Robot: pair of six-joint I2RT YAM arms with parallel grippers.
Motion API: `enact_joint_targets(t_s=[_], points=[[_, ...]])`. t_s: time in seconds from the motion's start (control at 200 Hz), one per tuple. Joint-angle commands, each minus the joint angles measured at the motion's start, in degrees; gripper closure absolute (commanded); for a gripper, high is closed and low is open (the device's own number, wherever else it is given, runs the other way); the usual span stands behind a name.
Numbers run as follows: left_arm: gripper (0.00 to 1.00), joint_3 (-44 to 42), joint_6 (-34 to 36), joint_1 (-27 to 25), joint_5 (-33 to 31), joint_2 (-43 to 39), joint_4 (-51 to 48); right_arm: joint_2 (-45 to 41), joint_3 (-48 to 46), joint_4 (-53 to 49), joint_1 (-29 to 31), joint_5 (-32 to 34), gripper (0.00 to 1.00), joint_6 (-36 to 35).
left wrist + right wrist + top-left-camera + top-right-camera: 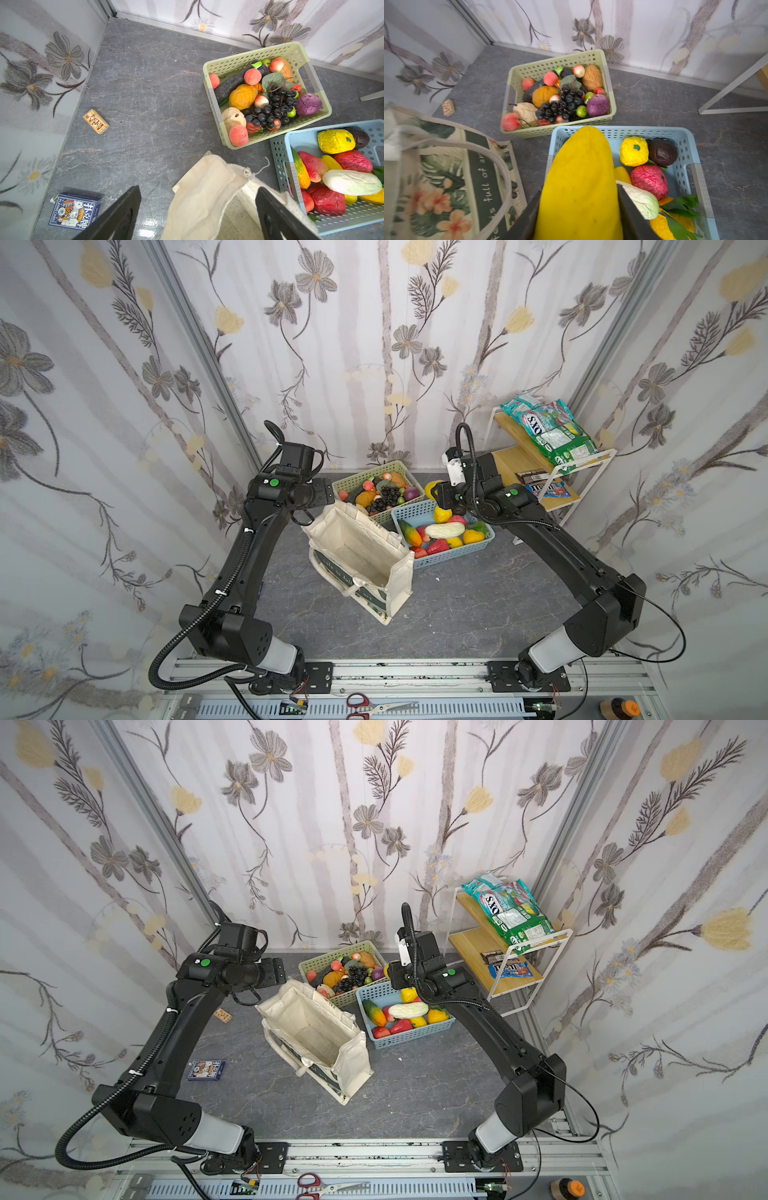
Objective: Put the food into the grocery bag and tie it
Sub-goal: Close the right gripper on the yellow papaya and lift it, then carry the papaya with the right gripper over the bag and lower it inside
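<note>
While the right arm (552,547) folds at the elbow close to its base and sends its long link toward the back wall, we see its wrist bent down over the far left corner of the blue basket (457,553). The right gripper (578,199) is clamped on a long yellow fruit (579,166), one finger on each flank, and holds it over the basket's rim. We find the left arm (245,556) in a mirrored pose, its wrist pointing down at the far left corner of the grocery bag (345,531). The left gripper (197,188) has its jaws wide apart, and in the left wrist view the bag's cream rim lies between them. We cannot tell whether either finger touches the cloth.

The bag stands open in the middle of the grey table (457,614), leaning a little, its mouth facing up and its cream lining showing down to the bottom. Its far edge is just beside the green basket (370,470) and its right side just beside the blue basket. Both baskets are heaped with toy fruit and vegetables (268,97). Right of the blue basket, a white shelf rack (515,460) stands in the corner, near the right wrist. On the left we have open table, where a pack of playing cards (205,1070) and a small tan box (223,1014) lie well apart from the bag. Bare table runs from the bag's near edge to the rail (395,672).
</note>
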Motion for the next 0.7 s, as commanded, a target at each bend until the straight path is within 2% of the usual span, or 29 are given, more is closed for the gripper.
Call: enact_joint_targets(t_s=[0.0, 0.455, 0.694], points=[[0.11, -0.05, -1.41, 0.01, -2.51, -0.39, -0.99, -2.15, 1.75, 0.49, 2.14, -0.68, 0.51, 1.95], [0.11, 0.40, -3.50, 0.03, -5.02, 0.98, -1.08, -5.67, 4.91, 5.21, 16.13, -4.10, 0.50, 7.44], [0.11, 1.34, -4.07, 0.07, -5.03, 2.17, -1.08, -1.96, 4.81, 9.43, 24.93, -8.79, 0.50, 8.98]])
